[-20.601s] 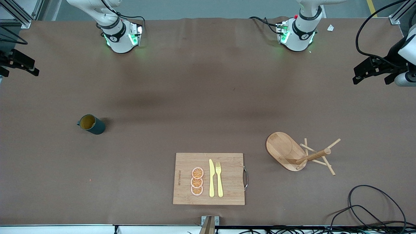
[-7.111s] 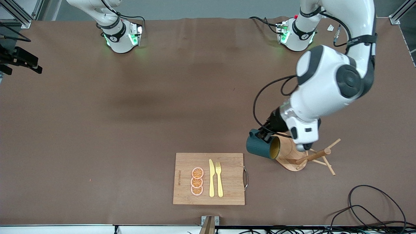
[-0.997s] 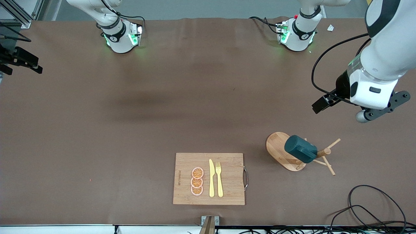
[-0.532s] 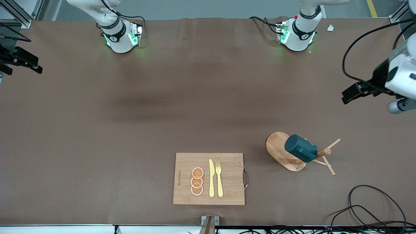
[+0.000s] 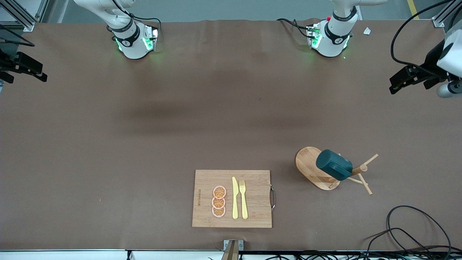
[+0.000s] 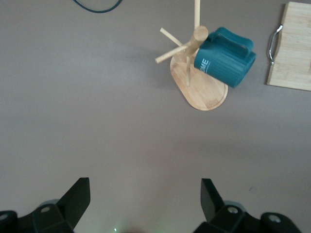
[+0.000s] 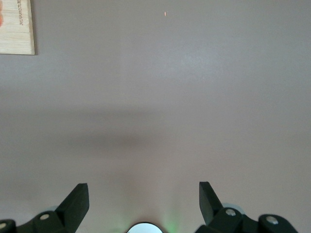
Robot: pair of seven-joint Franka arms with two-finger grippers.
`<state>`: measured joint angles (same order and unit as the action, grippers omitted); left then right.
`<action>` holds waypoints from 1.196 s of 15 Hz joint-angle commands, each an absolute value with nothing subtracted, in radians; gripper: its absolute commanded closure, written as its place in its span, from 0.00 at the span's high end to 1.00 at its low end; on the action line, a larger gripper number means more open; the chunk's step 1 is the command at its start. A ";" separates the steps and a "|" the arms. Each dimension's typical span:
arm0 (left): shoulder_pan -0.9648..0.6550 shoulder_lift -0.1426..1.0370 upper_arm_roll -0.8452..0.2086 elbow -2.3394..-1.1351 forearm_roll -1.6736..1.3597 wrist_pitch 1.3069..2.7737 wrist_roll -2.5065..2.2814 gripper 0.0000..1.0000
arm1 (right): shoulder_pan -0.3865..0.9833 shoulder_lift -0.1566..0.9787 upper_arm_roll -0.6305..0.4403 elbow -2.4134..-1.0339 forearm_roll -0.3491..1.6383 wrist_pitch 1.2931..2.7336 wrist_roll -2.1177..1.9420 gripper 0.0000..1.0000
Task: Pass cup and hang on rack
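2 arms work at this brown desk (image 5: 144, 144), and both tools are released and carry nothing. The left tool (image 5: 411, 77) hangs in the air over the desk edge at the left arm's end, with its 2 dark fingers (image 6: 73, 201) spread wide, as the left wrist view shows. The right tool (image 5: 21, 66) hangs over the desk edge at the right arm's end; its fingers (image 7: 75, 201) are also spread wide, with only bare desk surface under them.

The small dark teal cylindrical cup (image 5: 334, 165) hangs on the light wooden rack with an oval flat base, a central post and thin pegs (image 5: 310, 164). The cup lies on its side up on the post and partly covers the oval base in the front view. In the left wrist view its side handle (image 6: 238, 41) and some pale letters on its wall can be seen. It is not possible to tell which peg carries it. The rack stands toward the left arm's end of the desk.

1 rectangular bamboo cutting board with a metal handle (image 5: 252, 180) lies near the rack, closer to the front camera and toward the middle. On it lie 3 round orange slices (image 5: 218, 201) in a row, 1 yellow knife (image 5: 235, 198) and 1 yellow fork (image 5: 243, 198) side by side. A black cable (image 5: 415, 224) lies looped on the desk at the corner nearest the front camera, at the left arm's end.
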<state>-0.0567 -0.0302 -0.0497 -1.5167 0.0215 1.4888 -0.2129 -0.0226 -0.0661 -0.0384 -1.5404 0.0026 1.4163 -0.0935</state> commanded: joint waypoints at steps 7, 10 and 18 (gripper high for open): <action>-0.078 -0.132 -0.051 -1.624 -0.040 1.505 -0.166 1.00 | -0.018 -0.084 -0.041 -1.559 0.000 1.419 -0.106 1.00; -0.083 -0.127 -0.046 -1.609 -0.043 1.502 -0.150 1.00 | -0.018 -0.084 -0.040 -1.559 -0.003 1.417 -0.106 1.00; -0.077 -0.106 -0.054 -1.582 0.000 1.496 -0.166 1.00 | -0.018 -0.084 -0.040 -1.559 -0.005 1.417 -0.106 1.00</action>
